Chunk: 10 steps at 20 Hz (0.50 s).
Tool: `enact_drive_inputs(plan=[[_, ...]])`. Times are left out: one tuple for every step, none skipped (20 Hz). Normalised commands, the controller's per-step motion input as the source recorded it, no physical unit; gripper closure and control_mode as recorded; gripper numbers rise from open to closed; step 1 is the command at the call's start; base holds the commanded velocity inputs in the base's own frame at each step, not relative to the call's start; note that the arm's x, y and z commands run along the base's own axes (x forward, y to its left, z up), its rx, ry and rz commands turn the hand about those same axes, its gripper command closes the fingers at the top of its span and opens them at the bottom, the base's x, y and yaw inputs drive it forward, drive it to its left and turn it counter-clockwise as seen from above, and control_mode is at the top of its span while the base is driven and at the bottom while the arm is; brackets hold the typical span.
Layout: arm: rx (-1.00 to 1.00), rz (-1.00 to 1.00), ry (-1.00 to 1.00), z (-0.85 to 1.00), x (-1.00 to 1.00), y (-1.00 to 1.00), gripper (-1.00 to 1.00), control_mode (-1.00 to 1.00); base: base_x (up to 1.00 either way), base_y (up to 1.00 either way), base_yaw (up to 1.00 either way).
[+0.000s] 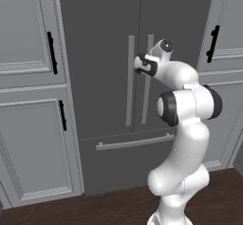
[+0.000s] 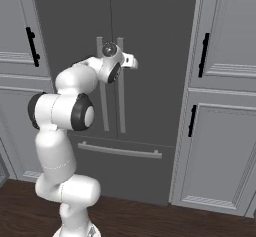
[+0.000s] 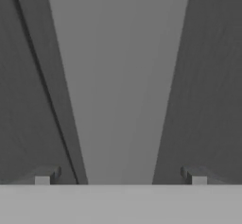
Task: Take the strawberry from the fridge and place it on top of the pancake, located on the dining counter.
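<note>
The fridge (image 1: 104,53) stands shut, both dark grey doors closed, between light grey panelled cabinets (image 1: 28,100) with black handles. Its two long vertical silver handles (image 1: 130,81) run side by side at the door seam, with the bottom drawer's horizontal handle (image 1: 135,142) below. The arm reaches toward the right-hand handle (image 3: 118,86), and the pincer (image 3: 120,176) is spread wide, one fingertip (image 3: 45,176) on each side of that handle, not touching it. Dark wood floor (image 2: 150,221) lies beneath.
</note>
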Motion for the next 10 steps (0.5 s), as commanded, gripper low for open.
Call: enact_drive_inputs(plan=[[0.0,0.0,-0.13,-0.13,0.41,0.0,-1.0,-1.0,0.0,0.0,0.0],[0.0,0.0,-0.17,-0.18,0.43,0.0,-1.0,-1.0,0.0,0.0,0.0],[0.0,0.0,-0.14,-0.16,0.45,0.0,-1.0,-1.0,0.0,0.0,0.0],[0.0,0.0,-0.07,-0.1,0.52,0.0,-1.0,-1.0,0.0,0.0,0.0],[0.0,0.01,0.0,-0.03,0.51,-0.01,-1.0,-1.0,0.0,0.0,0.0],[0.0,0.01,0.0,0.0,0.39,0.0,-1.0,-1.0,0.0,0.0,0.0],[0.0,0.02,0.0,0.0,0.39,0.0,1.0,-1.0,0.0,0.0,0.0],[0.0,0.03,0.04,0.0,0.36,0.0,1.0,-1.0,0.0,0.0,0.0],[0.0,0.0,0.1,0.0,0.24,0.0,1.0,-1.0,0.0,0.0,0.0],[0.0,0.0,0.13,0.0,0.02,-0.09,1.0,-1.0,0.0,0.0,0.0]])
